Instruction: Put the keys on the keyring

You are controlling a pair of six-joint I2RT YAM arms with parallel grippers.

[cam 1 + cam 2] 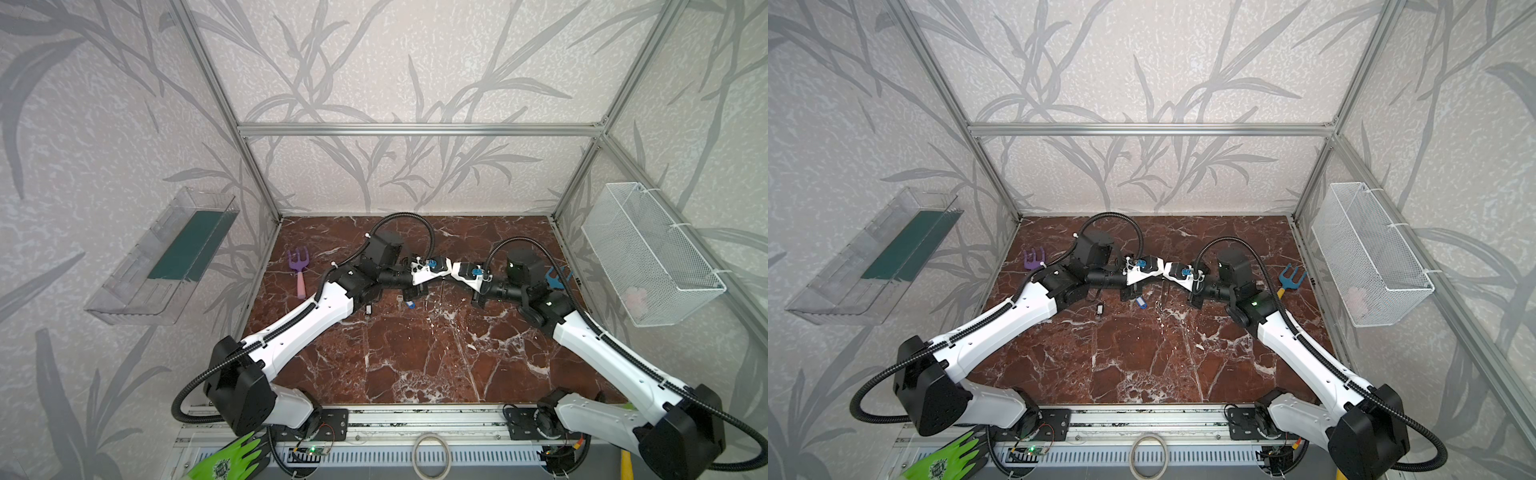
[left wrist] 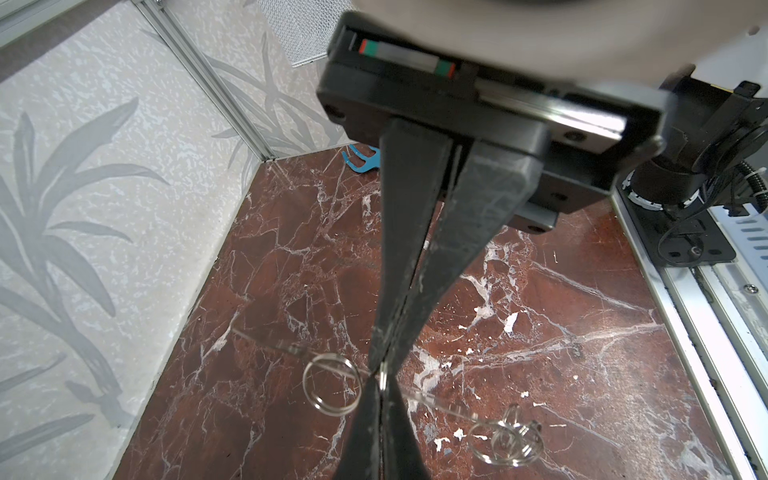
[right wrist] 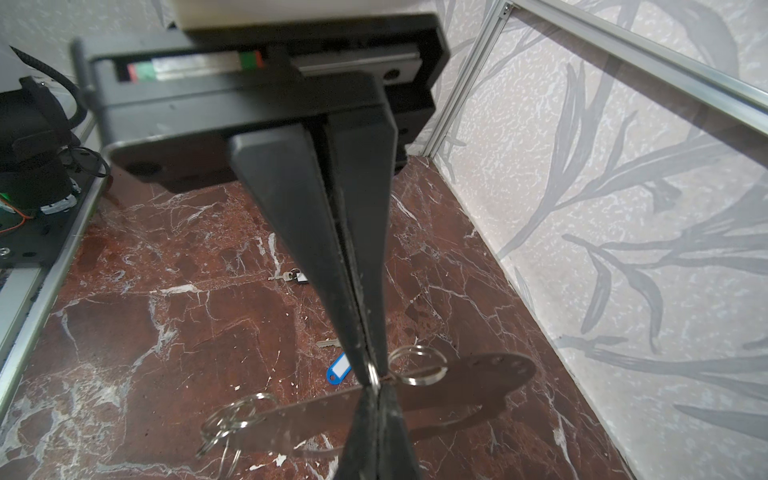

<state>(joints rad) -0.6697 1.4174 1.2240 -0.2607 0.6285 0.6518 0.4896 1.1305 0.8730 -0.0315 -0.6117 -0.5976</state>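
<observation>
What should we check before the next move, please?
1. Grip of left pincer on keyring: ok, shut on its small ring.
2. Grip of right pincer: ok, it pinches the same ring.
3. Is the blue-tag key threaded: not ok, it lies on the table.
4. Is the black key threaded: not ok, it lies on the table.
5. One pincer free to fetch a key: not ok.
6. Is the keyring lifted off the table: cannot tell.

free tabletop point(image 1: 415, 357) in front, two arms blocking the middle
</observation>
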